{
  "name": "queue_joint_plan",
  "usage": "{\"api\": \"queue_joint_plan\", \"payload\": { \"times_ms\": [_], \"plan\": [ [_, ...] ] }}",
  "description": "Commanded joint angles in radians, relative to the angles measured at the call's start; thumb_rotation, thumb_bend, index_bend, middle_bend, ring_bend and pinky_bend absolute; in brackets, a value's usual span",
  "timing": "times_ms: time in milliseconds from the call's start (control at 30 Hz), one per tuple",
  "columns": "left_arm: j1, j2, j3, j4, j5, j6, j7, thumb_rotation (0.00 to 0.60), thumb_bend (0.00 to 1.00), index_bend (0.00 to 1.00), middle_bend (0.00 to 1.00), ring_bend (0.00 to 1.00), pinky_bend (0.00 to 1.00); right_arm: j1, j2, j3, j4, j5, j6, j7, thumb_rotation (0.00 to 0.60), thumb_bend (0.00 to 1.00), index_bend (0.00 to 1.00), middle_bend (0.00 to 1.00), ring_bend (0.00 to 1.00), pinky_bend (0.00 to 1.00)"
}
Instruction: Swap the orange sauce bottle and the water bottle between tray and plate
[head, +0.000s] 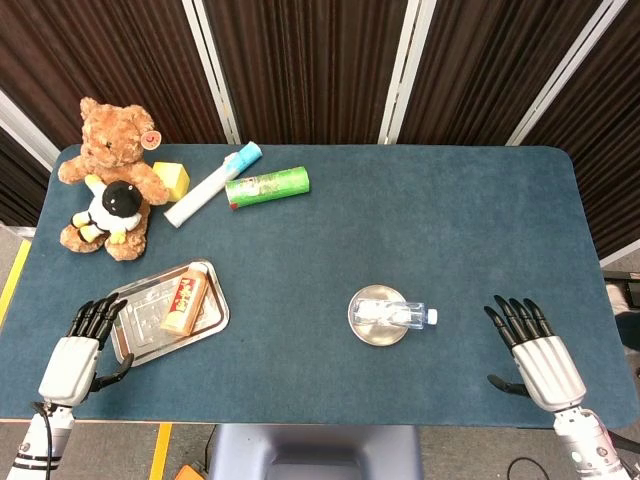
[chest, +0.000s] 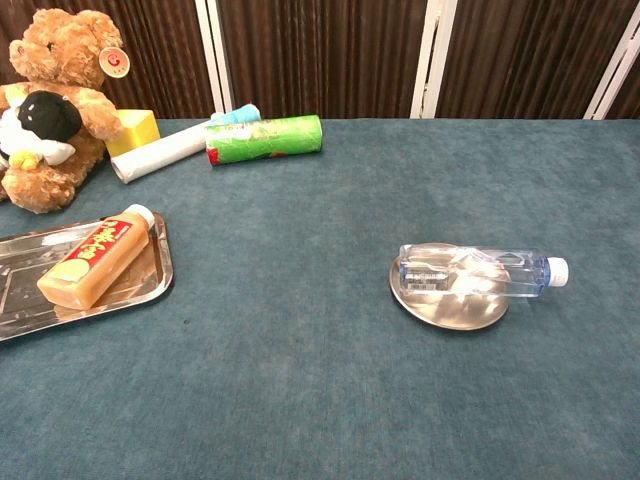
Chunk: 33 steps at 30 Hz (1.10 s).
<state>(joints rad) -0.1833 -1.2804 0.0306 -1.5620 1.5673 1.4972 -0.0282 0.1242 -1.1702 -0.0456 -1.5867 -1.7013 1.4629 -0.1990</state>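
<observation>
While both of my robot hands, left robot hand (head: 82, 352) and right robot hand (head: 535, 352), hover spread and holding nothing at the near edge of the surface (head: 400, 230), I see open blue felt between tray (head: 215, 322) and plate (head: 368, 330).

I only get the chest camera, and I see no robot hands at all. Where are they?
Observer: Both show in the head view. The left hand hovers open above the table by the tray's near left corner.
Operator: And the other one?
Observer: The right hand hovers open above the table, to the right of the plate, apart from it.
Operator: Is either holding a bottle?
Observer: No. The orange sauce bottle lies untouched in the tray, and the water bottle lies across the plate, its cap pointing toward the right hand.
</observation>
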Motion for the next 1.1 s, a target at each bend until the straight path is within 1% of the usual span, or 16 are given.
{"api": "queue_joint_plan", "payload": {
  "times_ms": [33,133,200,267,333,367,467,533,667,800,967,1100],
  "plan": [
    [0.001,-0.029,-0.006,0.025,0.030,0.023,0.000,0.600,0.39,0.00,0.00,0.00,0.04,0.002,-0.001,-0.004,-0.002,-0.003,-0.009,-0.003,0.600,0.15,0.00,0.00,0.00,0.00],
    [-0.015,-0.101,-0.028,0.072,0.055,0.035,-0.012,0.600,0.39,0.00,0.00,0.00,0.05,0.005,-0.002,-0.006,-0.005,-0.007,-0.015,-0.005,0.600,0.15,0.00,0.00,0.00,0.00],
    [-0.047,-0.145,-0.047,0.084,0.033,-0.020,-0.017,0.600,0.39,0.00,0.00,0.00,0.06,0.006,-0.009,-0.006,-0.006,-0.012,-0.013,-0.010,0.600,0.15,0.00,0.00,0.00,0.00],
    [-0.075,-0.175,-0.079,0.060,-0.037,-0.094,0.013,0.600,0.39,0.00,0.00,0.00,0.04,0.008,-0.014,-0.008,-0.005,-0.016,-0.020,-0.016,0.600,0.15,0.00,0.00,0.00,0.00],
    [-0.110,-0.209,-0.122,0.040,-0.135,-0.176,0.127,0.600,0.39,0.00,0.00,0.00,0.04,0.014,-0.017,-0.012,-0.005,-0.016,-0.035,-0.019,0.600,0.15,0.00,0.00,0.00,0.00],
    [-0.131,-0.230,-0.146,0.036,-0.198,-0.218,0.211,0.600,0.38,0.00,0.00,0.00,0.05,0.019,-0.016,-0.014,-0.007,-0.016,-0.047,-0.016,0.600,0.15,0.00,0.00,0.00,0.00],
    [-0.176,-0.286,-0.200,0.037,-0.338,-0.285,0.370,0.600,0.38,0.00,0.00,0.00,0.05,0.025,-0.010,-0.016,-0.013,-0.018,-0.057,-0.003,0.600,0.15,0.00,0.00,0.00,0.00],
    [-0.195,-0.307,-0.220,0.037,-0.399,-0.304,0.432,0.600,0.37,0.00,0.00,0.00,0.05,0.027,-0.006,-0.016,-0.014,-0.018,-0.057,0.006,0.600,0.15,0.00,0.00,0.00,0.00],
    [-0.222,-0.335,-0.247,0.027,-0.494,-0.313,0.525,0.600,0.36,0.00,0.00,0.00,0.05,0.031,0.002,-0.012,-0.014,-0.006,-0.064,0.023,0.600,0.15,0.00,0.00,0.00,0.00],
    [-0.246,-0.360,-0.259,0.055,-0.562,-0.325,0.575,0.600,0.36,0.00,0.00,0.00,0.05,0.035,0.010,-0.015,-0.016,-0.011,-0.068,0.039,0.600,0.15,0.00,0.00,0.00,0.00],
    [-0.266,-0.385,-0.275,0.096,-0.642,-0.346,0.593,0.600,0.35,0.00,0.00,0.00,0.05,0.035,0.019,-0.017,-0.017,-0.018,-0.060,0.058,0.600,0.15,0.00,0.00,0.00,0.00],
    [-0.275,-0.397,-0.276,0.119,-0.657,-0.336,0.595,0.600,0.35,0.00,0.00,0.00,0.07,0.034,0.022,-0.016,-0.017,-0.015,-0.058,0.063,0.600,0.15,0.00,0.00,0.00,0.00]
  ]
}}
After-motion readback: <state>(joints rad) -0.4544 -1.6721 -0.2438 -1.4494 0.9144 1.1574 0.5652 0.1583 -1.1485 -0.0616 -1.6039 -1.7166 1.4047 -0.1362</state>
